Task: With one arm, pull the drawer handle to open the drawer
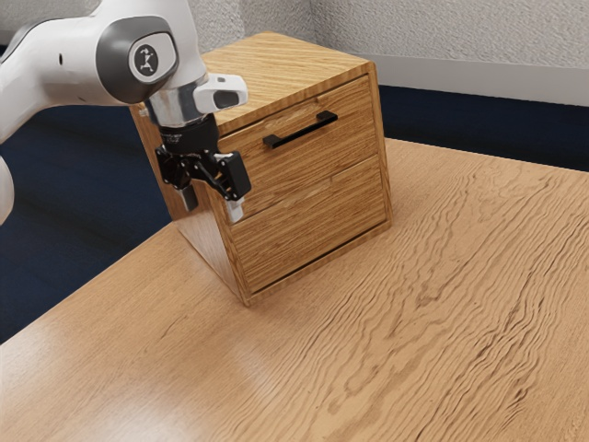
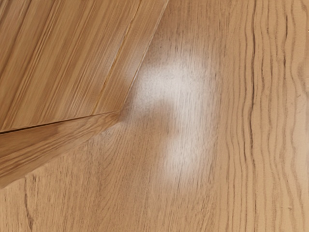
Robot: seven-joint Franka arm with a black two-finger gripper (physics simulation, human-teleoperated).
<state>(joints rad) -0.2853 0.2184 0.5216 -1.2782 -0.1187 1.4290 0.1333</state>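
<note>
Gripper (image 1: pixel 212 204) hangs at the near corner of the cabinet (image 1: pixel 276 64), fingers spread, nothing between them. Black handle (image 1: pixel 300 130) sits on the top drawer (image 1: pixel 317 164), at 2 o'clock from the gripper, apart. Drawer front flush. Cabinet stands on the table (image 1: pixel 442 313).

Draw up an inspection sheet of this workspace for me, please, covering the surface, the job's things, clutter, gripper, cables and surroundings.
Surface: wooden table, bare grain with a pale sheen beneath the hand.
Job's things: small wooden cabinet stands on the table. Its upper drawer looks flush and shut. The black bar handle is untouched.
Clutter: nothing seen.
Gripper: black gripper is open and points down beside the cabinet's front corner, to the exterior view's left of the handle and apart from it.
Cables: nothing seen.
Surroundings: dark blue floor, grey wall.
</note>
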